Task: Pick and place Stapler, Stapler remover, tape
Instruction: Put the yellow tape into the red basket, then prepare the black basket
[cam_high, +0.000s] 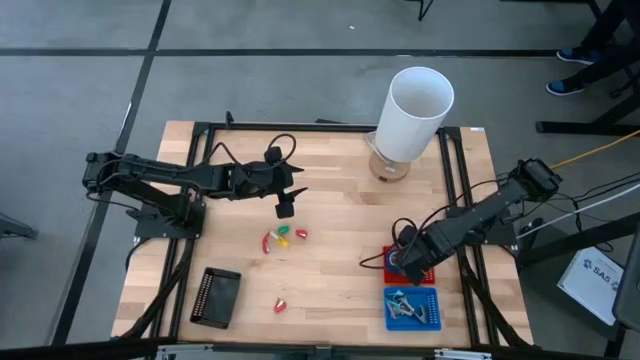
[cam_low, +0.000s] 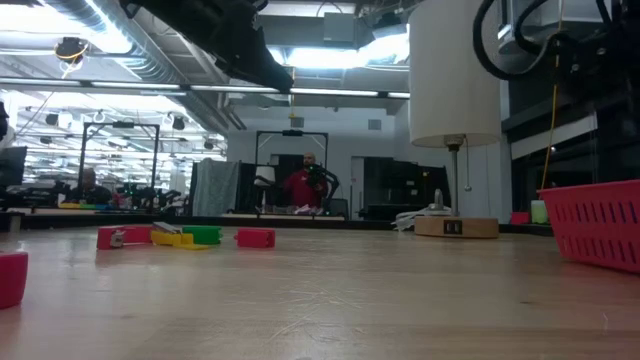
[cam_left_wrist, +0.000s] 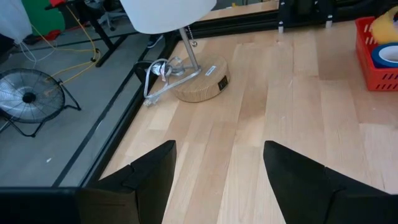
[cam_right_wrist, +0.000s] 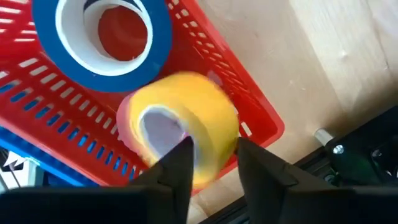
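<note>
Right gripper (cam_right_wrist: 211, 163) part-open — yellow tape (cam_right_wrist: 186, 127) between fingers.

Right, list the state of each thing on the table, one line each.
yellow tape roll: blurred, tilted, between the right gripper's parted fingers, above the red basket.
blue tape roll: flat in the red basket.
left gripper: open, empty, over bare table.
white lamp: upright, on its wooden base.
black case: flat on the table.
</note>
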